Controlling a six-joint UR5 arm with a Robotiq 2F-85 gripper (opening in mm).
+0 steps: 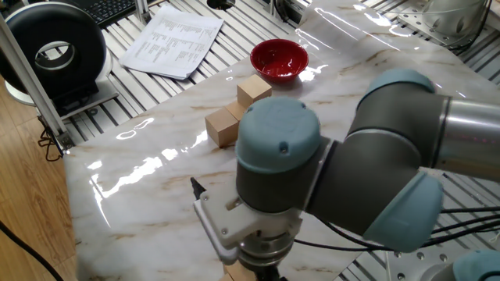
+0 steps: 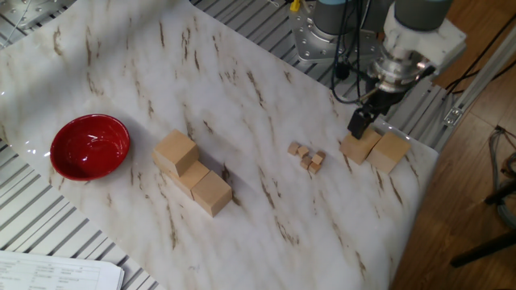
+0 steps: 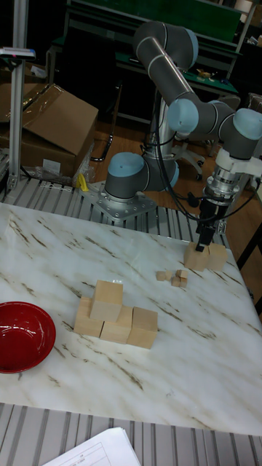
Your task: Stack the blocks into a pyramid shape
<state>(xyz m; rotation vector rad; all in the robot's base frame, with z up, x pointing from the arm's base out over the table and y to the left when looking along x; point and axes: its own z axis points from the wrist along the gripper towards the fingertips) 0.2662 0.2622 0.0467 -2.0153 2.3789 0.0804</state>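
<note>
I see the red bowl point(image 2: 89, 146) sitting bare on the marble surface point(image 2: 258, 217). The blocks point(image 3: 116, 314) are half-stacked beside it; my hand point(image 2: 359, 125) hangs over two more point(image 2: 375, 148); its grip, I cannot tell.

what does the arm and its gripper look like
The arm is a chain of dark grey tubes joined by rounded joints with pale blue-grey caps. A light grey block sits at the wrist, then a silvery ringed collar. The gripper is slim and black. Black cables hang beside the wrist.
</note>
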